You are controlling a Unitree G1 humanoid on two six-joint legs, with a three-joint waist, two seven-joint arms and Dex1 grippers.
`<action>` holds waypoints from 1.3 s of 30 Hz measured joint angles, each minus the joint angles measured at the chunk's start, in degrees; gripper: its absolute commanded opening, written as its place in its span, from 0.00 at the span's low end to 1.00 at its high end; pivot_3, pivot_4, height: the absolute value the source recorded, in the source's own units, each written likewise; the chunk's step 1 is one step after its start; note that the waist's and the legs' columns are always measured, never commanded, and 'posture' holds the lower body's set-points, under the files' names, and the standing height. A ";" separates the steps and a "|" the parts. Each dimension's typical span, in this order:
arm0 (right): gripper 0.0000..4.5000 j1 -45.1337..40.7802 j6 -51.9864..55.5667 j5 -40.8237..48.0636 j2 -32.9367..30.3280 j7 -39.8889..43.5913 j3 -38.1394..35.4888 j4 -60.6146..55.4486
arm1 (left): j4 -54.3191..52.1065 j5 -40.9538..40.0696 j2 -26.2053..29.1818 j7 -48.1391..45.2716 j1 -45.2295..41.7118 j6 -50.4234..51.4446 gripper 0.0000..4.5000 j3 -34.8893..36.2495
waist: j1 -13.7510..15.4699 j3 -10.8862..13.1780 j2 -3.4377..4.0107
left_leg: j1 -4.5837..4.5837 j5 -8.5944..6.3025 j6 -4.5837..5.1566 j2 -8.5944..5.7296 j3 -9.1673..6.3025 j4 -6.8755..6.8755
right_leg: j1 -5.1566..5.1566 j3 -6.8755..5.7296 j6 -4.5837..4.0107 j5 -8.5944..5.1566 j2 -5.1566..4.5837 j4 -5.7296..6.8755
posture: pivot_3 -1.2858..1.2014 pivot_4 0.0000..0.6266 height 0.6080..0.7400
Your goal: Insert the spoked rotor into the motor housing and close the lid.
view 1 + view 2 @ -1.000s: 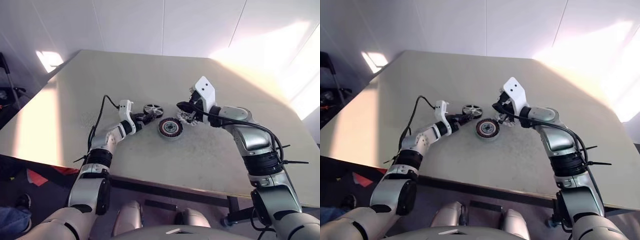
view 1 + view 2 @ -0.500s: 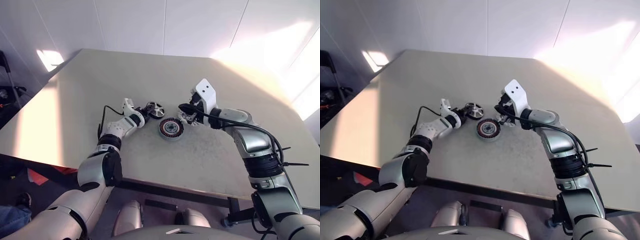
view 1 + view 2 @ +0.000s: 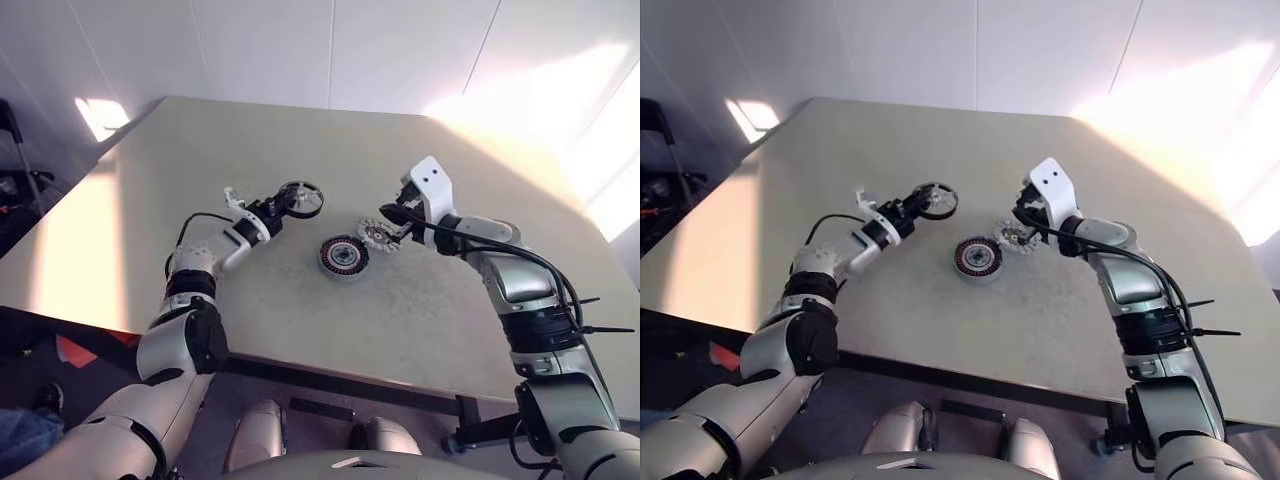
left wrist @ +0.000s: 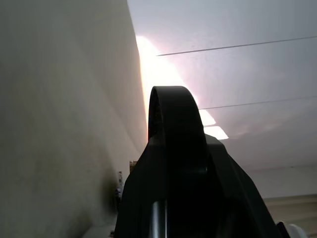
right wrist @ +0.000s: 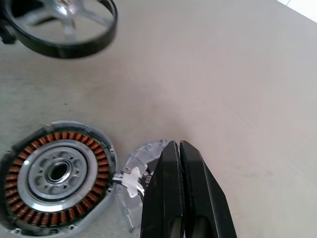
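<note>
The left gripper (image 3: 284,204) is clamped on the rotor (image 3: 301,199), its black fingers (image 4: 173,163) pinching the black rim at the wheel's 8 o'clock edge, so the jaws stand only as far apart as the rim is thick. The rotor hangs clear above the table (image 3: 200,160), tilted, its silver spokes showing in the right wrist view.

The right gripper (image 5: 177,148) has its jaws fully together, the two fingers pressed flat against each other and holding nothing. Its tips sit over the lid (image 3: 379,236), which lies on the table; I cannot tell whether they touch it.

The housing (image 3: 342,256) lies flat on the table, coppery windings up. The lid is just beside it at 2 o'clock, edges meeting or nearly so. The lifted rotor is at about 11 o'clock from the housing, apart from it.
</note>
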 measured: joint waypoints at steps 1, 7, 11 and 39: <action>0.00 0.03 -0.30 -0.14 -0.27 -0.28 -0.40 0.64 | -1.79 -0.81 -0.56 -0.06 0.56 1.89 0.09 -0.16 | 0.07 0.00 0.00 | 0.01 0.00 0.00 -0.01 0.00 0.01 | 0.02 0.00 0.00 0.00 -0.01 -0.01 | 0.52 0.00 1.00; 0.00 0.10 -1.67 -0.56 -1.54 -1.68 -1.68 1.76 | -5.64 0.85 -6.04 1.97 3.82 8.46 0.09 -7.88 | 0.81 0.02 -0.03 | 0.03 -0.01 0.03 0.00 0.00 0.03 | 0.05 0.00 0.01 0.00 0.00 -0.05 | 0.52 0.00 1.00; 0.00 0.31 -1.68 -0.55 -1.71 -2.75 -2.96 1.88 | -5.18 3.00 -6.43 2.08 3.95 9.16 0.09 -11.26 | 0.76 0.03 -0.03 | 0.06 -0.01 0.02 0.01 0.00 -0.01 | 0.03 0.00 0.01 0.00 0.02 -0.05 | 0.52 0.00 1.00; 0.00 1.79 -2.94 1.97 -1.43 1.57 -4.10 -1.13 | -12.47 6.83 3.77 -4.40 3.48 8.12 0.53 -15.56 | 0.79 0.04 0.00 | 0.06 -0.02 0.04 0.02 0.00 -0.02 | 0.04 0.00 0.01 0.00 0.02 -0.08 | 0.52 0.00 1.00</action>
